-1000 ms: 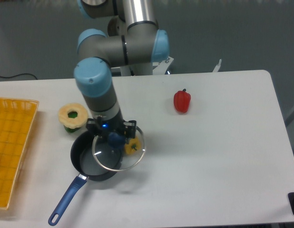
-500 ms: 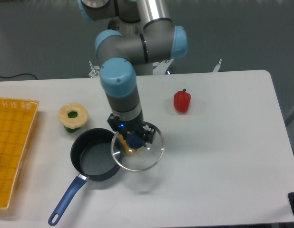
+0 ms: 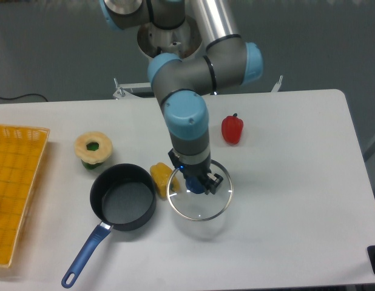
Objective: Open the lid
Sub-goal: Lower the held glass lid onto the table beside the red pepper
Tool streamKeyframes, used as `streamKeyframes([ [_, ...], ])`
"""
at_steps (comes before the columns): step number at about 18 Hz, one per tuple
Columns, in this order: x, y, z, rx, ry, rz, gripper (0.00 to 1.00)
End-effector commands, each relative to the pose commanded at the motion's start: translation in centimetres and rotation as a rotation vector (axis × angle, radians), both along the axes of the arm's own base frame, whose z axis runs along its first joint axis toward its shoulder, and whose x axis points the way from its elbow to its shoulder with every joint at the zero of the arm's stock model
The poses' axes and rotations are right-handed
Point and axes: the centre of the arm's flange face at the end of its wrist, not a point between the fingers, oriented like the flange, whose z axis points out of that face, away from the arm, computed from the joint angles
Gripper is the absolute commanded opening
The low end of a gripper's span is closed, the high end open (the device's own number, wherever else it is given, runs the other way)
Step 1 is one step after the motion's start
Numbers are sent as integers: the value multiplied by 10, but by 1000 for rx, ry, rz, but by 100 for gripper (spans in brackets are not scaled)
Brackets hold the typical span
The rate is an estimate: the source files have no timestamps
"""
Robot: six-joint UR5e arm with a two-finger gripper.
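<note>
We see our gripper (image 3: 197, 183) with its fingers clamped on the blue knob of the lid (image 3: 200, 197). The lid hangs above the tabletop (image 3: 284, 182), right of the uncovered saucepan (image 3: 122, 197).

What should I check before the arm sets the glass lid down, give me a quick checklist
1. Lid held by the gripper at its blue knob: ok.
2. Lid clear of the saucepan: ok, it sits to the pan's right and the pan is uncovered.
3. Table under the lid bare: cannot tell, part of the yellow pepper shows through the glass.
4. Yellow pepper out of the way: cannot tell, it lies very near the lid's left rim.
5. Red pepper out of the way: ok, well behind.
6. Lid already resting on the table: no; it hangs above.
</note>
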Motion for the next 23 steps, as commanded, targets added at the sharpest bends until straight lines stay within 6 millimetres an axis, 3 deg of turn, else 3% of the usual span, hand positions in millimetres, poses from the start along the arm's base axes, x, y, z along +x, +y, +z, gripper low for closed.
streamKeyframes([
  [12, -47, -34, -45, -42, -52, 11, 69],
  [23, -56, -35, -67, -48, -62, 18, 69],
])
